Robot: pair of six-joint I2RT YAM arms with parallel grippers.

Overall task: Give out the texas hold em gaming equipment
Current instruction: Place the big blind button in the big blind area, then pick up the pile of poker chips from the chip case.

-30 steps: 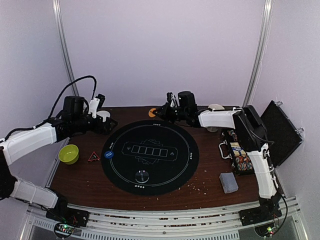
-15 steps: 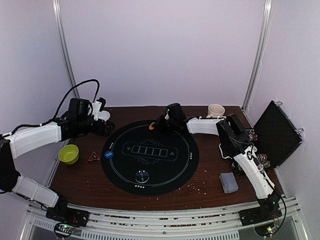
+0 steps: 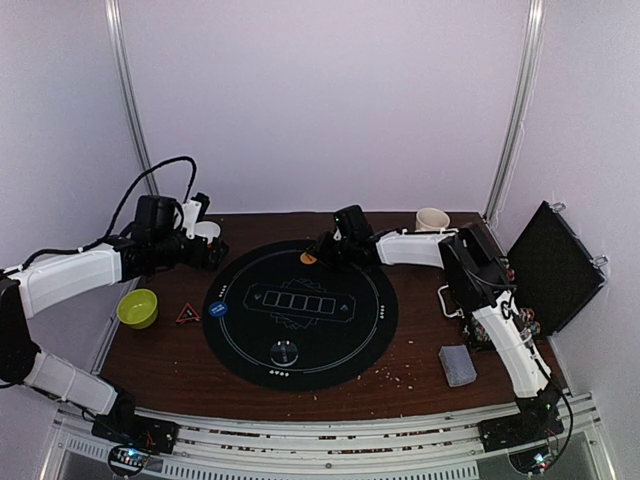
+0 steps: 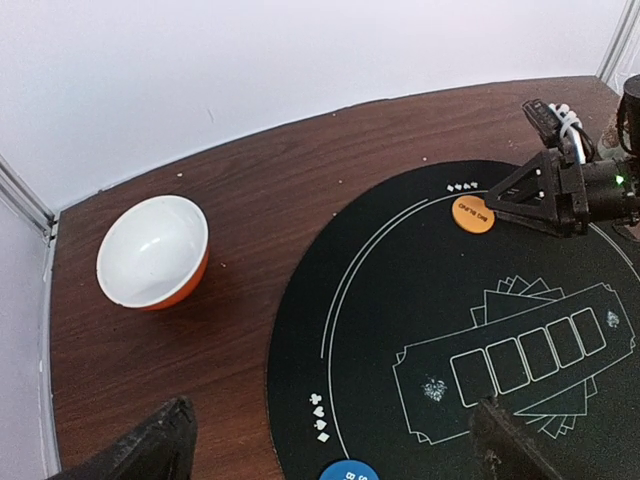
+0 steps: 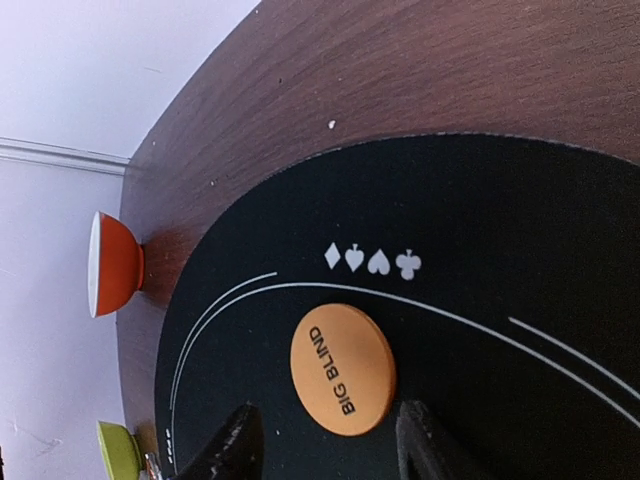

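**Entry: orange Big Blind disc, set on the mat**

Top view: we list the orange disc (image 3: 308,258) at 12 o'clock on the round mat (image 3: 350,345), with the right gripper (image 3: 322,252) over it.

Left wrist: left gripper (image 4: 335,440) spread wide, empty.

Right wrist: jaws parted, the disc flat between them, ungripped. We advise lifting straight up, so neither finger drags it.

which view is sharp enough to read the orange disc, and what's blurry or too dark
Right wrist view: the orange disc is sharp and BIG BLIND reads easily; the right gripper's fingers at the bottom edge are out of focus. Left wrist view: evenly lit, the lettering small. Top view: dimmer, the disc just an orange speck.
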